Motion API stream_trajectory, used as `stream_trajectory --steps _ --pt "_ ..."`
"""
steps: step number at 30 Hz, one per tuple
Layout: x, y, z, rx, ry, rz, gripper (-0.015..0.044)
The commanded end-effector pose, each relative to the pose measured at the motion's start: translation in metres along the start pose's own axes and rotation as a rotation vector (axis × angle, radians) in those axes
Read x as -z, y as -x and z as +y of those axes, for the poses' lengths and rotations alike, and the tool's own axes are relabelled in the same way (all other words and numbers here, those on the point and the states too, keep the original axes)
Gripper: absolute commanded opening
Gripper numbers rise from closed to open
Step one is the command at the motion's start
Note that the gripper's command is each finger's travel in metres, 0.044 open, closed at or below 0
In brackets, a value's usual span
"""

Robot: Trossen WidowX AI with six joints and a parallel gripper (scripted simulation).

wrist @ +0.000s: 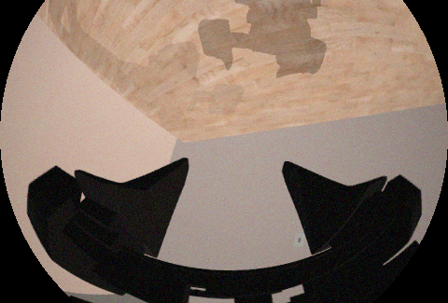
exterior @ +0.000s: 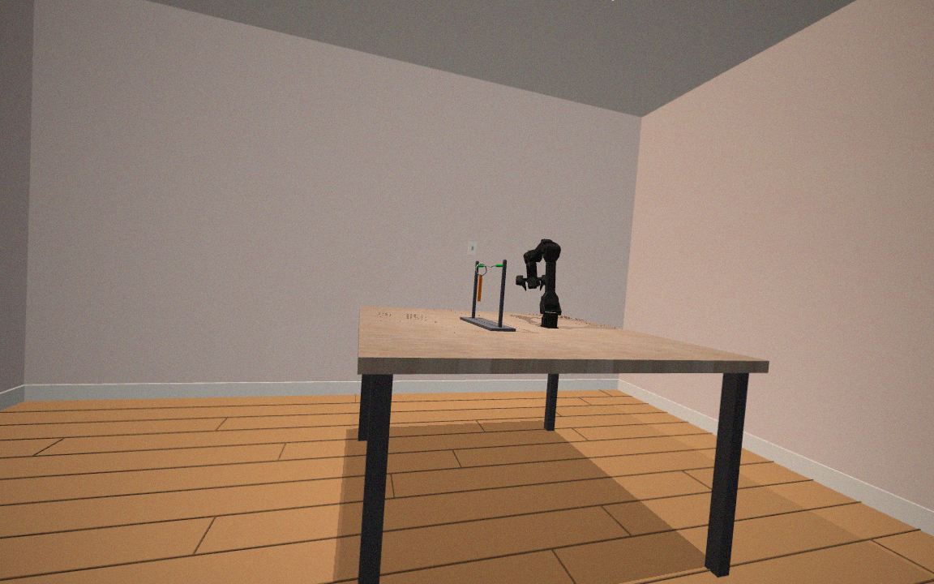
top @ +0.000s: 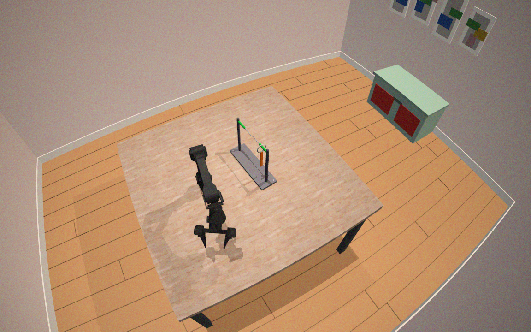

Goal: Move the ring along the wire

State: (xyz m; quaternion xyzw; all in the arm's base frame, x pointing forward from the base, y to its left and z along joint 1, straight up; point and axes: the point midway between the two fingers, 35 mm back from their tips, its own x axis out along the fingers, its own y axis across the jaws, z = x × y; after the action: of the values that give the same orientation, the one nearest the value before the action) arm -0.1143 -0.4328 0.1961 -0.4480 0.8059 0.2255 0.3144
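On the wooden table (top: pixel 300 214) stands the black arm (top: pixel 206 177), its base planted beside the grey base plate (top: pixel 253 168) of the wire stand; from the base the links rise, fold over at an elbow and reach out away from the stand, so that the pincer (top: pixel 215 242) hangs above the table surface, well apart from the wire; its two fingers (top: pixel 203 238) are spread wide with nothing between them; the wrist view shows both dark fingertips splayed against the wall and an upside-down stretch of table, with only the arm's shadow there; the ring (top: pixel 261 147) hangs on the green part of the wire (top: pixel 262 145) next to the post (top: pixel 266 165) nearer the table's front edge in the top view, its orange handle (top: pixel 261 157) dangling straight down beside that post; the thin grey wire (top: pixel 250 135) runs from there to the green part (top: pixel 241 123) at the other post (top: pixel 238 134).
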Motion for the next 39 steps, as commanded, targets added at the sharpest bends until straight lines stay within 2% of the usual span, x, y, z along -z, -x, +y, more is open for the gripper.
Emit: stream_trajectory --steps 1,9,17,26,33,39 --pt "-0.001 0.0 -0.002 0.007 -0.008 0.0 0.0374" --pt "-0.047 0.01 -0.068 0.317 -0.342 -0.071 0.0164" --pt "-0.107 0.039 -0.127 0.611 -0.669 -0.301 0.016" --pt "-0.185 0.091 -0.167 0.823 -0.956 -0.731 0.016" --pt "-0.249 0.139 -0.174 0.851 -1.095 -1.157 0.016" --pt "-0.305 0.182 -0.162 0.755 -1.14 -1.55 0.016"
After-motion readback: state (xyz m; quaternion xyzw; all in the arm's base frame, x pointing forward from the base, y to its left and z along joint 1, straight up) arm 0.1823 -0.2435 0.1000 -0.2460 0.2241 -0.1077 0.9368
